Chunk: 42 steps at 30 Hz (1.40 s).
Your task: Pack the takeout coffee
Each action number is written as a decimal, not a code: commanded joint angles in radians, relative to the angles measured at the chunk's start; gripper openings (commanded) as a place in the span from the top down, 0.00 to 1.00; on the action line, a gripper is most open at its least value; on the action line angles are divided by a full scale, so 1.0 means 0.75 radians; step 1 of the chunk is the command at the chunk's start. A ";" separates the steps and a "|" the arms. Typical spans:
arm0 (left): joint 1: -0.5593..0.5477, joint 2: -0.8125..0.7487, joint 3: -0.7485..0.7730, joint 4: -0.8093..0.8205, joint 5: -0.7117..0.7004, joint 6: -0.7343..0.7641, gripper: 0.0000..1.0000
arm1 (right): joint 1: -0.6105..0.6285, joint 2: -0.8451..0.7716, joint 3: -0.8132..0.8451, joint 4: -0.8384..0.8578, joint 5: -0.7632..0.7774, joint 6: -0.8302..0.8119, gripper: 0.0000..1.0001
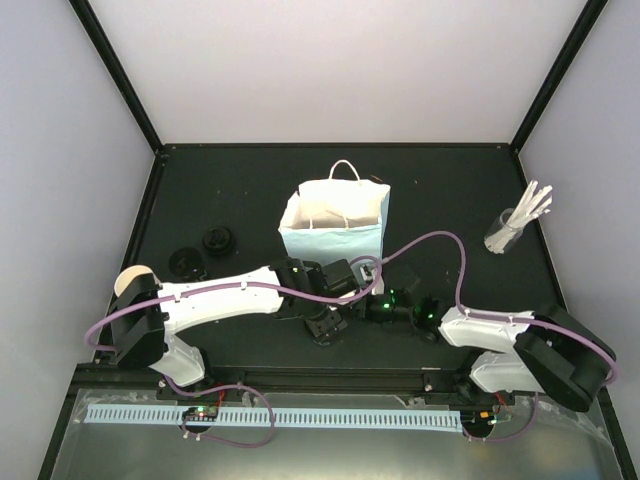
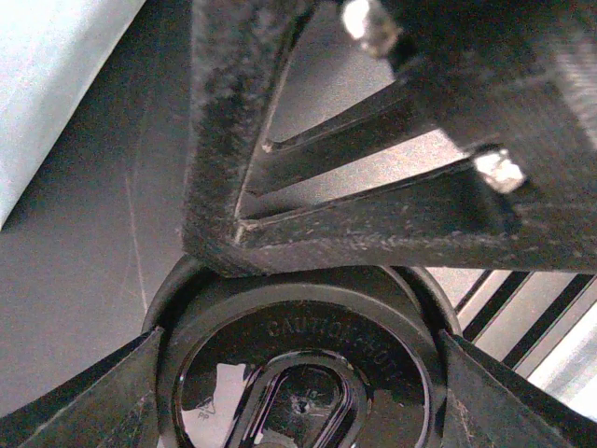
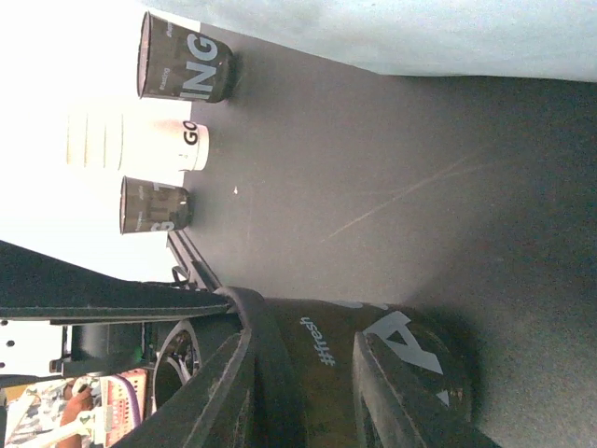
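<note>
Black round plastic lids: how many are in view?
3. Two black lids cap dark paper cups at the black table's left side; the third caps the cup before the light-blue paper bag, which may hide more.

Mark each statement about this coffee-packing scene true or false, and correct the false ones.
1. The light-blue bag stands upright with its mouth open. True.
2. The glass of white sticks is on the table's left side. False: it stands on the right side.
3. The left tool has its fingers on either side of a black lid. True.
4. The three cups standing apart from the tools are all white. False: in the right wrist view, two dark cups flank one white cup.
5. The held cup at the right tool reads "#fresh". True.
</note>
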 commanded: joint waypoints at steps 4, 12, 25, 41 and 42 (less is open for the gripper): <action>-0.031 0.098 -0.111 0.004 0.085 0.020 0.25 | 0.004 0.129 -0.089 -0.007 -0.026 0.016 0.69; -0.031 0.143 -0.127 0.039 0.094 0.022 0.26 | 0.046 0.416 -0.226 0.292 -0.070 0.078 0.72; -0.032 0.156 -0.143 0.062 0.104 0.012 0.26 | 0.061 0.390 -0.202 0.162 -0.010 0.006 0.80; -0.029 0.153 -0.131 0.031 0.079 -0.052 0.25 | 0.026 0.097 -0.122 -0.042 -0.021 -0.054 0.79; -0.030 0.151 -0.128 0.024 0.078 -0.060 0.25 | 0.005 0.058 -0.143 -0.021 -0.034 -0.046 0.78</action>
